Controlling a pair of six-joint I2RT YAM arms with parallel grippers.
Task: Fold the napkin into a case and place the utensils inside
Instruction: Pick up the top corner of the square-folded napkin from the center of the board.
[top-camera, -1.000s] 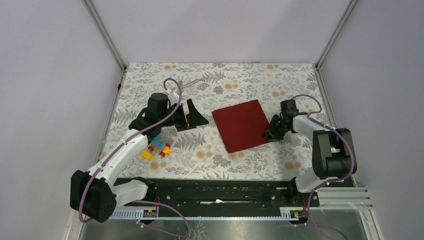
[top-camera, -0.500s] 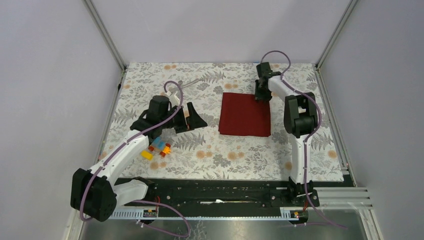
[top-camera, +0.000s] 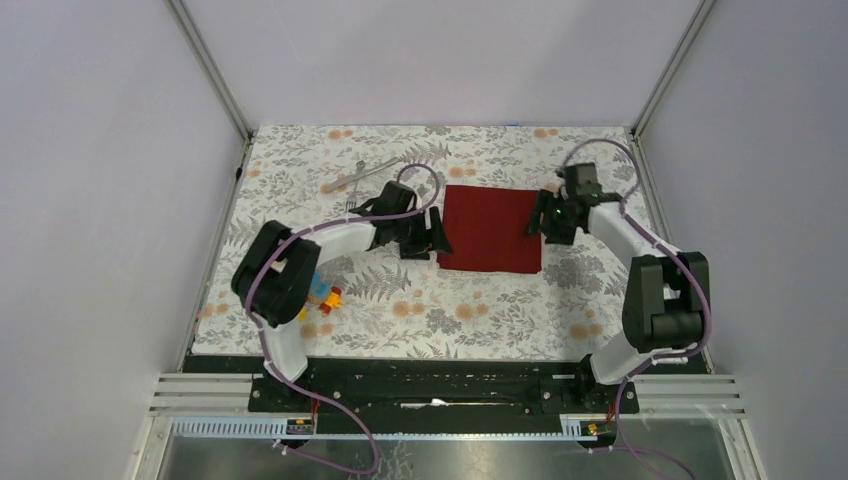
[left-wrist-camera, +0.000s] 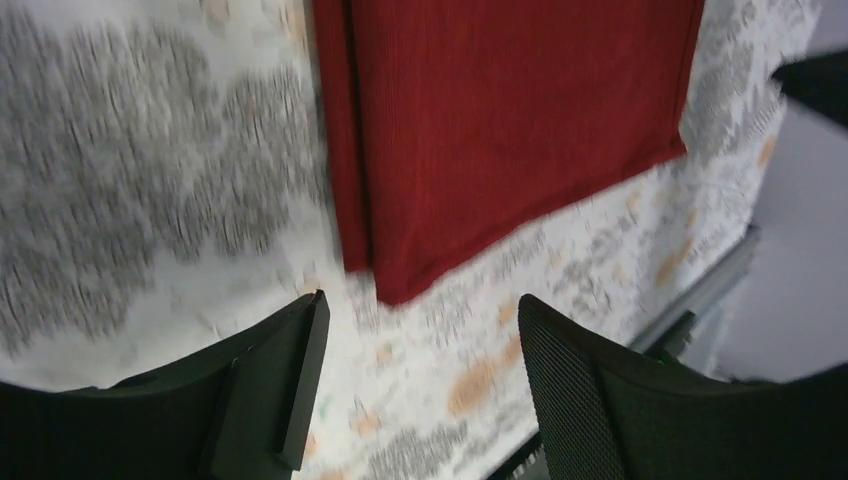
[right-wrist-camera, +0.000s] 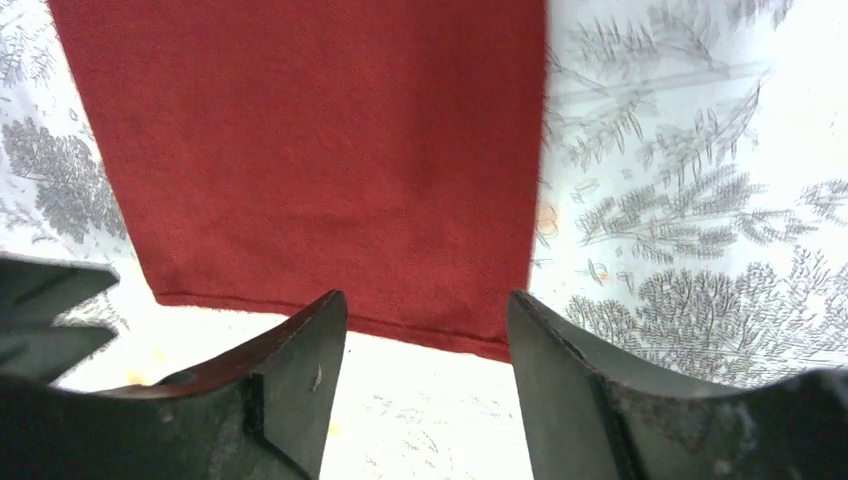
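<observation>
The dark red napkin (top-camera: 490, 228) lies flat on the floral table, right of centre. In the left wrist view the napkin (left-wrist-camera: 500, 100) shows a doubled layer along one side. My left gripper (top-camera: 436, 241) is open and empty at the napkin's left edge, near its front corner (left-wrist-camera: 420, 385). My right gripper (top-camera: 541, 221) is open and empty at the napkin's right edge, its fingers just short of the cloth (right-wrist-camera: 428, 375). The napkin fills the upper part of the right wrist view (right-wrist-camera: 320, 150). The silver utensils (top-camera: 362, 173) lie at the far left, apart from both grippers.
Small colourful toy blocks (top-camera: 320, 295) lie at the front left, beside the left arm. Metal frame posts stand at the table's far corners, and a black rail (top-camera: 440, 385) runs along the near edge.
The left gripper swung right from the table's left side to the napkin's left edge. The right gripper came back from the far corner to the right edge. The napkin was turned square earlier and now lies still.
</observation>
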